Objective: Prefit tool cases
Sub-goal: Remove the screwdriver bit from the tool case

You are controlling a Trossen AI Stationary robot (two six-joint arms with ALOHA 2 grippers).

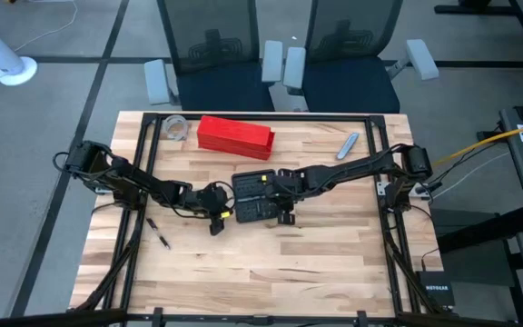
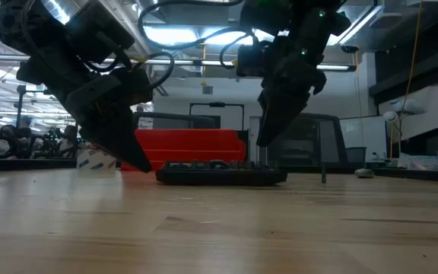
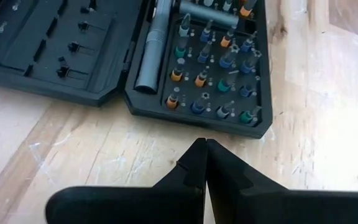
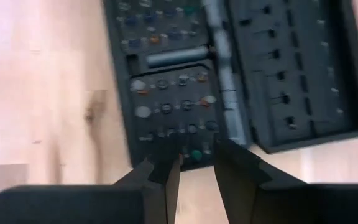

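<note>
On table – open tool case (image 3: 194,74), sockets filled with coloured bits (image 3: 210,81).

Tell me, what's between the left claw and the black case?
Only bare wooden table separates the shut left gripper from the open tool case, shown in the left wrist view.

High camera hangs overhead, looking straight down on the whole light wooden slatted table (image 1: 271,263). Low camera sits at tabletop height on the near side, facing level across to the far room. Left wrist camera looks close over the open black plastic hinged tool case (image 3: 197,74) from the left; right wrist camera peers down on it from very near. All four views share that case at table centre.
</note>
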